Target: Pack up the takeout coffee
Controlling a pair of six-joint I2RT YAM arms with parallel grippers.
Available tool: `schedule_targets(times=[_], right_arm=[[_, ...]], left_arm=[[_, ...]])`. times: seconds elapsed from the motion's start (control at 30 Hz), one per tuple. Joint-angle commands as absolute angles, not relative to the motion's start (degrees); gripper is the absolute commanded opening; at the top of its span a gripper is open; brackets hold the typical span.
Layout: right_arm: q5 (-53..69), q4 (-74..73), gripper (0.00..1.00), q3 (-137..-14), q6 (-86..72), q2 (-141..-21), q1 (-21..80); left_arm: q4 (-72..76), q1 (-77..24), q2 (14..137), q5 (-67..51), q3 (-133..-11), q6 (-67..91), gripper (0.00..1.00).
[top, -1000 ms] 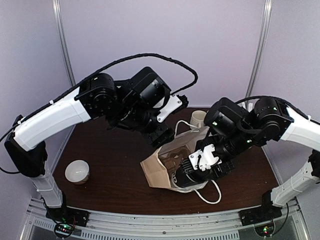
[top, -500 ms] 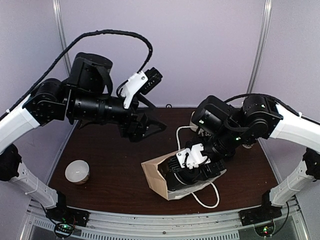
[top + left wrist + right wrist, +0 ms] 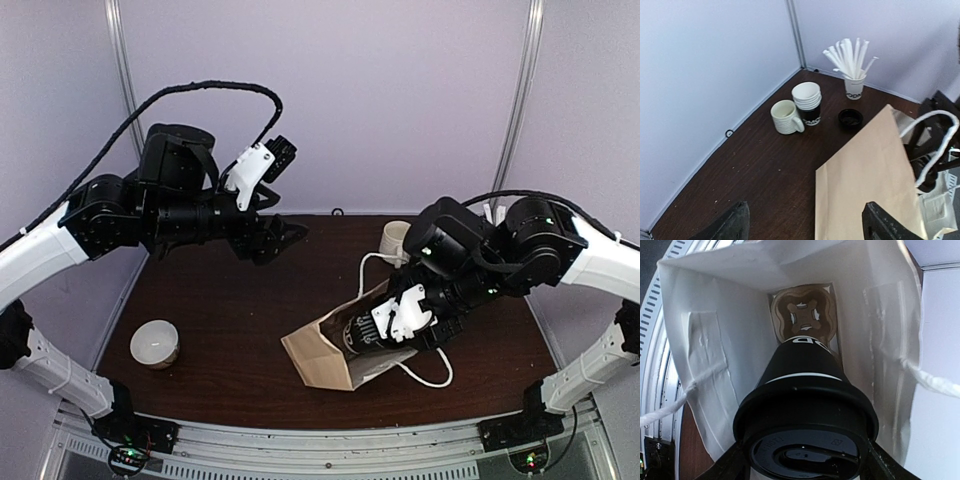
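The takeout coffee (image 3: 805,405), a cup with a black lower band and black lid, is clamped lid-end toward me in my right gripper (image 3: 802,462). It points into the open mouth of the brown paper bag (image 3: 318,358), whose white inside (image 3: 715,340) surrounds it. A brown cardboard insert (image 3: 802,315) lies at the bag's bottom. In the top view my right gripper (image 3: 365,335) sits in the mouth of the bag, which stands upright on the table. My left gripper (image 3: 287,235) is open and empty, raised above the table's back left, apart from the bag (image 3: 870,175).
A white handled mug (image 3: 786,117), a stack of paper cups (image 3: 808,101), a loose black lid (image 3: 850,117) and a cup of white sticks (image 3: 854,85) stand near the back wall. A white cup (image 3: 155,343) sits front left. White bag handles (image 3: 425,370) trail right.
My left gripper has let go of the bag's rim and pulled up and back to the left. My right gripper has stayed in the bag's mouth with the coffee as the bag shifted.
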State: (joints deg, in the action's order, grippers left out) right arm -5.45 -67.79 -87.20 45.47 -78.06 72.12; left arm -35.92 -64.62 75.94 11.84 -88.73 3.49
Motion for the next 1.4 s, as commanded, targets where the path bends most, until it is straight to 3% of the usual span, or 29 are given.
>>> schedule_targets(times=[0.0, 0.6, 1.37], right_arm=[[-11.2, -66.8, 0.55, -83.2, 48.7, -75.5, 73.4], [-19.7, -61.3, 0.54, -70.9, 51.4, -70.4, 75.8], [-28.0, -45.1, 0.54, -61.8, 53.0, -74.4, 76.4]], left_arm=[[-28.3, -59.9, 73.9, 14.2, -86.2, 3.0, 0.81], [-25.7, -55.5, 80.5, 12.6, -88.6, 4.0, 0.81], [-24.2, -53.9, 81.9, 9.4, -86.9, 4.5, 0.81]])
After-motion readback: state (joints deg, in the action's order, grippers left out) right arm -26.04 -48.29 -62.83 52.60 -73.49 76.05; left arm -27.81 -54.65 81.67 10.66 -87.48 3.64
